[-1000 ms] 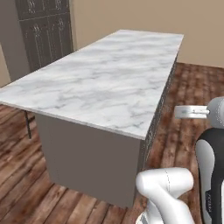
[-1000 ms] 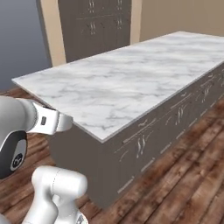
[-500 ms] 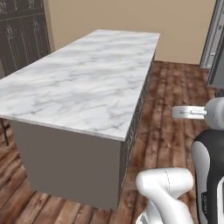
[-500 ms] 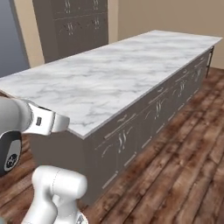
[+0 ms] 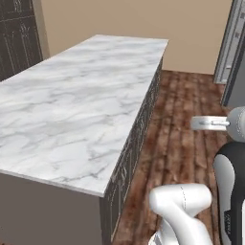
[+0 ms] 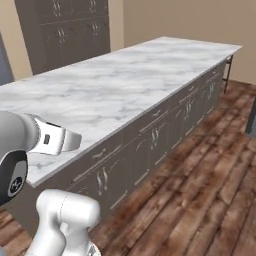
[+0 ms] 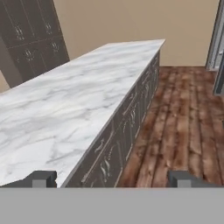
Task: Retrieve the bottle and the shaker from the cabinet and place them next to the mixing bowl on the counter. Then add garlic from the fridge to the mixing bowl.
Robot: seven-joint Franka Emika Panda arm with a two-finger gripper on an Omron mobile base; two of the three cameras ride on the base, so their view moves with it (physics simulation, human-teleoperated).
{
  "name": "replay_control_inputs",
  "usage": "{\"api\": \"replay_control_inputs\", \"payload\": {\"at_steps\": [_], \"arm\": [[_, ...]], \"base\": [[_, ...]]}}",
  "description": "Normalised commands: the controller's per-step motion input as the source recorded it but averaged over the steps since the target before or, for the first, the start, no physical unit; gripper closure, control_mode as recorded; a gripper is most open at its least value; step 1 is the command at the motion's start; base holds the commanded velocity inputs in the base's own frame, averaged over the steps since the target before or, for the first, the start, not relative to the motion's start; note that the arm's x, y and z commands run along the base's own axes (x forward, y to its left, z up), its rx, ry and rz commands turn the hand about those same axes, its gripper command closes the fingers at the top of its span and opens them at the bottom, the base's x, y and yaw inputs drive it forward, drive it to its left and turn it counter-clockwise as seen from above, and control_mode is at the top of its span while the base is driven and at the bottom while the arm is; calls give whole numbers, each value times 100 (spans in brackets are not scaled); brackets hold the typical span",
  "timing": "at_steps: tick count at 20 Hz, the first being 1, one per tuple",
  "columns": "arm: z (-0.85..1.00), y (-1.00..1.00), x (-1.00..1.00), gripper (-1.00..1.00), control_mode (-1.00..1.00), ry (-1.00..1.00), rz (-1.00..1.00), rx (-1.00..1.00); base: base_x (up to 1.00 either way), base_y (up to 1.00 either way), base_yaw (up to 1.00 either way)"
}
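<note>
The long marble tabletop (image 5: 72,110) ran lengthwise away from the robot, its long axis pointing toward the tan far wall (image 5: 139,24). In the left base view it lay to the left of the arm, with its near corner low in the picture and its far end close to the wall. In the right base view the same slab (image 6: 125,85) stretched up and to the right, its front edge running diagonally above the dark base cabinets (image 6: 150,145) with their small metal handles.

The hand (image 7: 111,179) was spread wide and held nothing. In the hand view its two dark fingertips (image 7: 41,178) stood well apart at the bottom, one over the near corner of the tabletop (image 7: 65,113) and the other over the wooden floor (image 7: 183,127). The hand pointed along the slab's right-hand edge.

To the right of the tabletop a strip of brown plank floor (image 5: 186,119) ran free toward the far wall. At the far right of the left base view a tall grey upright with a flat face, seemingly the fridge (image 5: 234,48), stood beside the floor strip. Tall dark panelled cupboards (image 6: 65,30) stood behind the far side of the slab, apart from it. Whether they were the cabinet of the task could not be told.
</note>
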Motion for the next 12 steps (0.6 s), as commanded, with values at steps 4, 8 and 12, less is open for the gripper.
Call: {"api": "replay_control_inputs", "payload": {"at_steps": [4, 8, 12], "arm": [[0, 0, 0, -100, 100, 0, 0, 0], [0, 0, 0, -100, 100, 0, 0, 0], [0, 0, 0, -100, 100, 0, 0, 0]], "base": [[100, -62, 0], [100, -66, 0], [100, -58, 0]]}}
